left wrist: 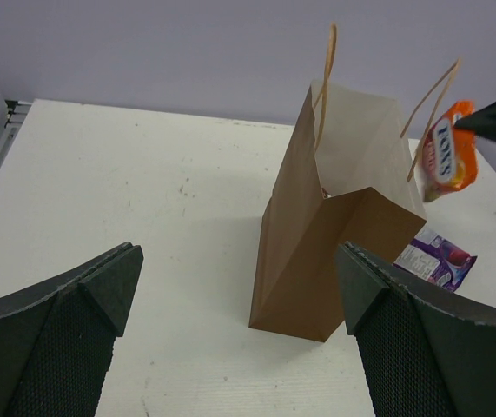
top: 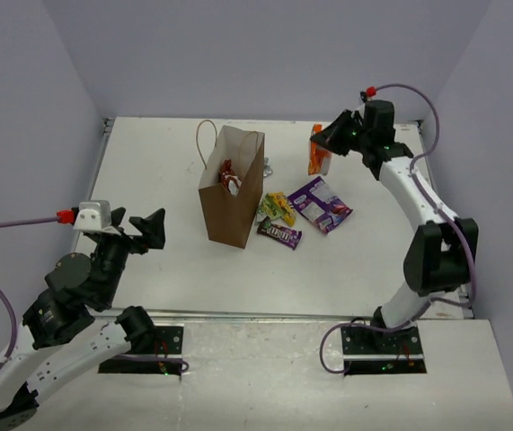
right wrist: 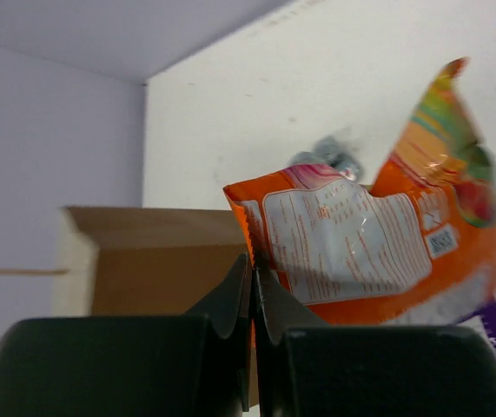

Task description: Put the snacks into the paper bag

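The brown paper bag [top: 231,199] stands upright mid-table with a red packet [top: 228,177] inside. My right gripper [top: 321,139] is shut on the edge of an orange-yellow packet [top: 318,157] and holds it in the air to the right of the bag. The pinch shows in the right wrist view [right wrist: 253,265], with the packet [right wrist: 360,243] hanging past the bag [right wrist: 143,261]. A purple packet [top: 321,205], a yellow-green packet [top: 278,207] and a dark brown candy [top: 279,234] lie right of the bag. A silver-grey wrapper [top: 267,166] lies behind them. My left gripper [top: 144,229] is open and empty, left of the bag [left wrist: 330,217].
Walls close the table in at the back and both sides. In the left wrist view the lifted orange packet [left wrist: 446,156] and the purple packet [left wrist: 437,258] show beyond the bag. The bag's loop handles [left wrist: 327,78] stand up above its mouth.
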Controlling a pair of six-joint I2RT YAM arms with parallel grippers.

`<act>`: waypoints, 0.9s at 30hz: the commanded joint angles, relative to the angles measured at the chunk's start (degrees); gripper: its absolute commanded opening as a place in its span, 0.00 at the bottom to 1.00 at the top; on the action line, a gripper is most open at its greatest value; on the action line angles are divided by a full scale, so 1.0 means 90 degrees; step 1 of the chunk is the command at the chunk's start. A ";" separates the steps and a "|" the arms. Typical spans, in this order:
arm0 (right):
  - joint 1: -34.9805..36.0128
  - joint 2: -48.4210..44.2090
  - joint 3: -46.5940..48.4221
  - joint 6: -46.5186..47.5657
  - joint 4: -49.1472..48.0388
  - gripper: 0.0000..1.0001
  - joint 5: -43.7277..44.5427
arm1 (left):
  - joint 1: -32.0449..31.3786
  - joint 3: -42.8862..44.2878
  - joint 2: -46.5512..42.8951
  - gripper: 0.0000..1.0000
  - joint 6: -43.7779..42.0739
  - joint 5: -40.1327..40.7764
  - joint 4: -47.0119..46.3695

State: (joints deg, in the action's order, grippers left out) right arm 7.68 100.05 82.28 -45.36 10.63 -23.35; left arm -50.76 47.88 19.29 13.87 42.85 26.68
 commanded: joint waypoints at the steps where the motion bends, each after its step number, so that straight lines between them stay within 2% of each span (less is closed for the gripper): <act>1: 0.0230 -0.1144 0.0388 0.0284 0.0000 0.00 -0.0022 | 0.0006 0.0002 0.0044 1.00 -0.0086 0.0063 -0.0191; 6: 0.0542 -0.1809 0.1374 0.0285 0.0546 0.00 -0.0656 | 0.0006 0.0003 0.0044 1.00 -0.0096 0.0044 -0.0181; 12: 0.0738 -0.2181 0.2224 -0.0486 -0.0019 0.00 -0.1709 | 0.0006 0.0022 0.0015 1.00 -0.0105 0.0044 -0.0181; 19: 0.1469 -0.1479 0.3863 -0.1297 -0.0185 0.00 -0.2697 | 0.0006 0.0012 -0.0151 1.00 -0.0086 0.0063 -0.0161; 27: 0.2115 -0.1039 0.4324 -0.1668 -0.0430 0.00 -0.2767 | 0.0006 0.0022 -0.0161 1.00 -0.0066 0.0092 -0.0132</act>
State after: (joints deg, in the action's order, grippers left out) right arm 25.54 89.43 118.52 -57.60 10.35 -46.63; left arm -50.76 47.88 17.96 13.87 42.85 26.72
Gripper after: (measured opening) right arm 0.007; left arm 0.997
